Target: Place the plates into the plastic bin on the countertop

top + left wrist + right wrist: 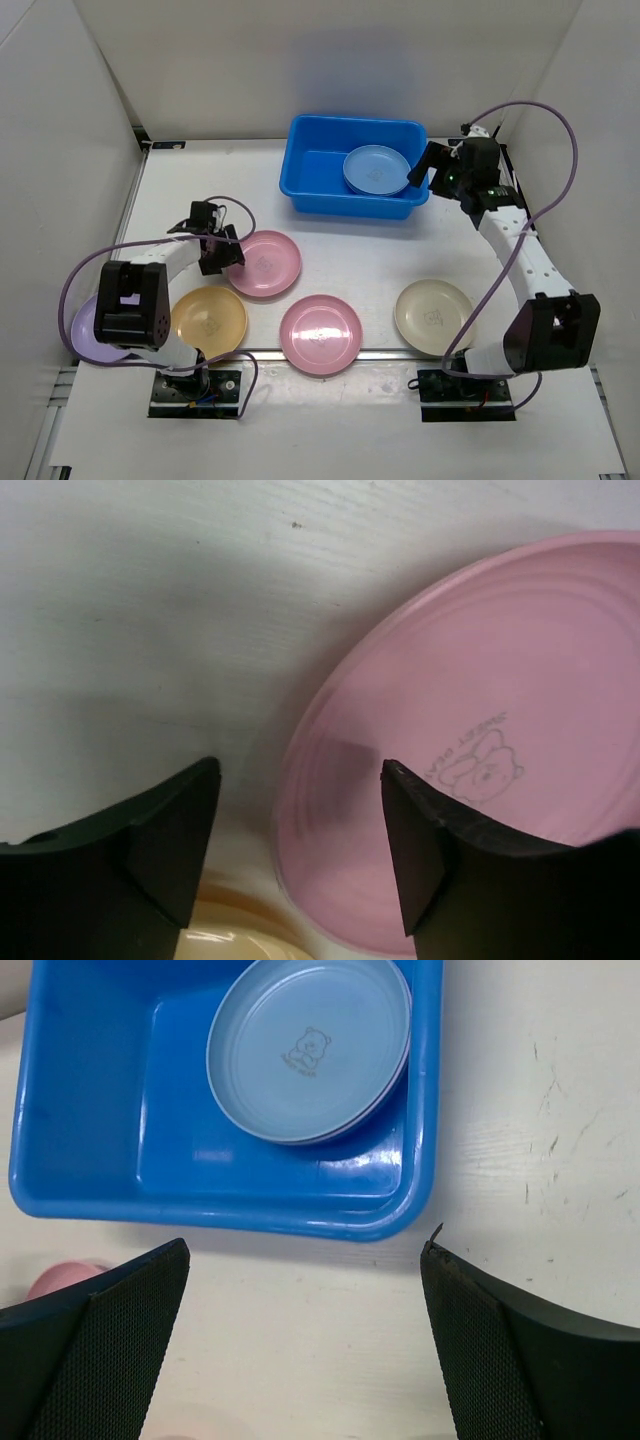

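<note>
1. At the far left a lilac plate (82, 335) lies partly hidden under the left arm (130, 305). An orange-yellow plate (208, 320) sits just beside it. Both rest on the countertop (370, 260), not yet binned.
2. The left gripper (300, 780) is low and moderately open, holding nothing. Its jaws straddle the rim of the upper pink plate (500, 710), one finger over bare surface and the other over the plate's inside. That placing suits a pinch on the rim, so I judge a pickup to be the step in hand.
3. A second pink plate (320, 335) lies near the front edge, apart from the others.
4. The plastic bin (340, 205) stands at the back centre. A light blue plate (375, 168) lies in its right end, and a second rim seems to show beneath it.
5. A cream plate (433, 315) lies near the front, right of centre and within the right arm's side.
6. The right gripper (305, 1260) hovers above the bin's near right corner, jaws spread wide and empty.
7. The surface is flat, white and faintly scuffed (560, 1110). Plain white walls (60, 120) close it in on three sides.
</note>
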